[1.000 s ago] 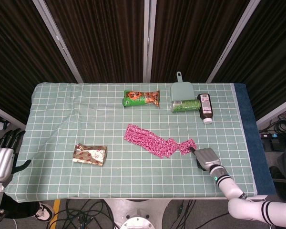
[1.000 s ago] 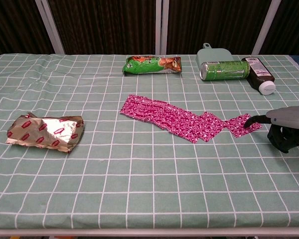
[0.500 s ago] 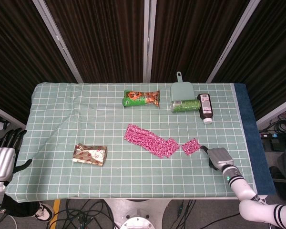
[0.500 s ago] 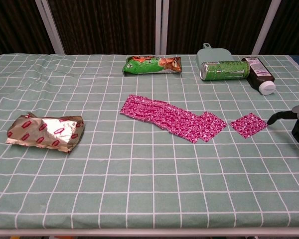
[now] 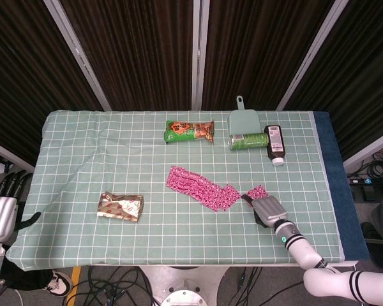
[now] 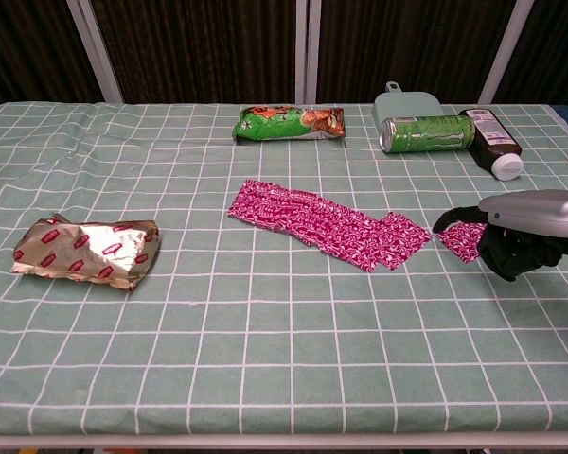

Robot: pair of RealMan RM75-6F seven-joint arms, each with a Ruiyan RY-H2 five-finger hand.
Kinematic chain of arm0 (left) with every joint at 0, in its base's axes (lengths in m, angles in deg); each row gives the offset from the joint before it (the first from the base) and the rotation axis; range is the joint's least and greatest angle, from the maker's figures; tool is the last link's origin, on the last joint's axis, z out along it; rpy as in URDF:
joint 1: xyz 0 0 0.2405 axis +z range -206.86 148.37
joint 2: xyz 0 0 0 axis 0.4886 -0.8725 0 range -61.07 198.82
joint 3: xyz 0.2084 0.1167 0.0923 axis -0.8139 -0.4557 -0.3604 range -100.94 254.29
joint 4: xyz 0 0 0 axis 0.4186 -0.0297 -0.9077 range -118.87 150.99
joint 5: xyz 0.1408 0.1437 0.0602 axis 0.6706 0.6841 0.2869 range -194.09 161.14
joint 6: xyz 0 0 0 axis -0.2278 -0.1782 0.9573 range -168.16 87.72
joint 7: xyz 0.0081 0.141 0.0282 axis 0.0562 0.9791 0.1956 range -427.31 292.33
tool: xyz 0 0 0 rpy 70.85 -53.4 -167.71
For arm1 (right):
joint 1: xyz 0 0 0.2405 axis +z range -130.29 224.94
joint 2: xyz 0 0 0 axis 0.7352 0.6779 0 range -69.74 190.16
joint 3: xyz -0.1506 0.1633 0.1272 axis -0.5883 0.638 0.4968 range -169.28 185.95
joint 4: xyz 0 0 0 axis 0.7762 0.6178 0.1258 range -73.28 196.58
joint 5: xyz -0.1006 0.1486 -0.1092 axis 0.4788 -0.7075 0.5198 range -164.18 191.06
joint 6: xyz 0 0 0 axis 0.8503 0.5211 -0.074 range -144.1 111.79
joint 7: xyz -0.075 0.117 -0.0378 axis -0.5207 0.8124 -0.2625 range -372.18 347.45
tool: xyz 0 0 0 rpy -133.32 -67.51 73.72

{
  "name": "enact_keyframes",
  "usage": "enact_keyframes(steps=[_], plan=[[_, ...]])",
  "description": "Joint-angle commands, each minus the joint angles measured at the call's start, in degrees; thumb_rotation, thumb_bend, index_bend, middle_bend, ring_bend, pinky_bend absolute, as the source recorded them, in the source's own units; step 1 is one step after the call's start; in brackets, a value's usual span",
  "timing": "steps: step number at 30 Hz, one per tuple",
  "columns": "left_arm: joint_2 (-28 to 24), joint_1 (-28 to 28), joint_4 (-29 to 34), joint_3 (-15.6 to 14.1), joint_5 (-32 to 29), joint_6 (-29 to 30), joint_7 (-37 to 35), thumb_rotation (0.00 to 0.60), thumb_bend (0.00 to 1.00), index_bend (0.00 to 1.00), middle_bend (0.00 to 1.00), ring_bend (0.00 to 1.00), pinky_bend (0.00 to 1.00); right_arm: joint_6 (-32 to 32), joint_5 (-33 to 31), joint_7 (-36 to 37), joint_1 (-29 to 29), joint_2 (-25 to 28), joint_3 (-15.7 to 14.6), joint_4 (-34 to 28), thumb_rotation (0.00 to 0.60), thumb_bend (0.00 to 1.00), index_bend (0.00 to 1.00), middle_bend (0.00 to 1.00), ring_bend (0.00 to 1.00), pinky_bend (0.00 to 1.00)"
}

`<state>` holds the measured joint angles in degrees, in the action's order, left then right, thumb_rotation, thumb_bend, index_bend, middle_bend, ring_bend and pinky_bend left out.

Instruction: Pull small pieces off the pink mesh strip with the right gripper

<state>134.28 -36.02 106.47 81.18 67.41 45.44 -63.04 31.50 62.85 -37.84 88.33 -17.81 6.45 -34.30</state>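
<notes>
The pink mesh strip lies flat at the table's middle, running diagonally. A small torn-off pink piece lies just off its right end, apart from it. My right hand hovers low over that piece and hides part of it. One finger stretches out toward the gap beside the strip's end, the others are curled under, and nothing is gripped. My left hand hangs off the table's left edge with fingers apart, holding nothing.
At the back of the green checked cloth lie a green snack bag, a green dustpan, a green can and a dark bottle. A crumpled foil wrapper lies front left.
The right hand dragged a small piece off the strip's right end toward the right, then moved back left over that detached piece. The left hand stayed put.
</notes>
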Motion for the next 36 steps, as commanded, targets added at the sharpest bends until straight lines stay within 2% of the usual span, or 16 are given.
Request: enact_keyframes(steps=[1, 9, 21, 36], plan=[[-0.08, 0.06, -0.12, 0.06, -0.06, 0.08, -0.28, 0.600, 0.15, 0.11, 0.08, 0.07, 0.24, -0.72, -1.93, -1.64, 1.32, -1.65, 0.30, 0.80, 0.600, 1.00, 0.11, 0.95, 0.90, 0.82], [-0.15, 0.22, -0.72, 0.27, -0.44, 0.19, -1.46, 0.600, 0.15, 0.11, 0.08, 0.07, 0.24, -0.20, -6.59, -5.08, 4.12, -4.26, 1.40, 2.42, 0.600, 1.00, 0.04, 0.95, 0.90, 0.82], [-0.22, 0.51, -1.34, 0.14, -0.61, 0.17, -2.24, 0.600, 0.15, 0.11, 0.08, 0.07, 0.24, -0.83, -11.87, -7.85, 6.33, -4.97, -0.04, 2.83, 0.600, 1.00, 0.04, 0.95, 0.90, 0.82], [-0.44, 0.67, -0.85, 0.37, -0.34, 0.84, -2.00, 0.600, 0.15, 0.11, 0.08, 0.07, 0.24, 0.98, -9.78, -8.21, 6.33, -3.79, -2.18, -1.19, 0.600, 1.00, 0.08, 0.95, 0.90, 0.82]])
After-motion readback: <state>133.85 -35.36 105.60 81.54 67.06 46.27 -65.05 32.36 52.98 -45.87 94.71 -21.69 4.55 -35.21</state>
